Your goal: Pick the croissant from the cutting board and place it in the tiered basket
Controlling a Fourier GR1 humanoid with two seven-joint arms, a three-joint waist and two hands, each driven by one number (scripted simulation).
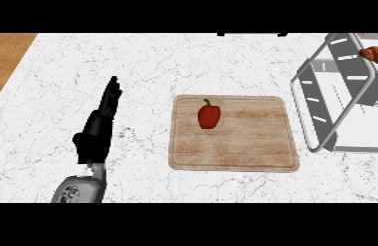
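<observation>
White marble counter [148, 60], head view; strip of wood surface [13, 52] at upper left.

Item: cutting board [233, 133], pale wood, flat at centre. Holds one red pepper [209, 116], stem up, on its upper-left part. No croissant on it.

Item: tiered basket [325, 97], grey wire frame, right of the board and just clear of its edge, partly cut by the right border.

Item: croissant [370, 53], brown, only a sliver visible at the right border, inside the basket's upper frame. Whether it rests fully on a tier cannot be told.

Item: left hand [103, 117], black, left of the board and apart from it, fingers straight and together pointing up the counter, holding nothing; resting.

Item: right hand, not shown.

Judgement: the croissant appears already delivered, so the step in hand is likely release and withdrawal. Done well, that means lifting the hand straight up out of the frame, avoiding the wire rails, and leaving the pepper and board undisturbed.
</observation>
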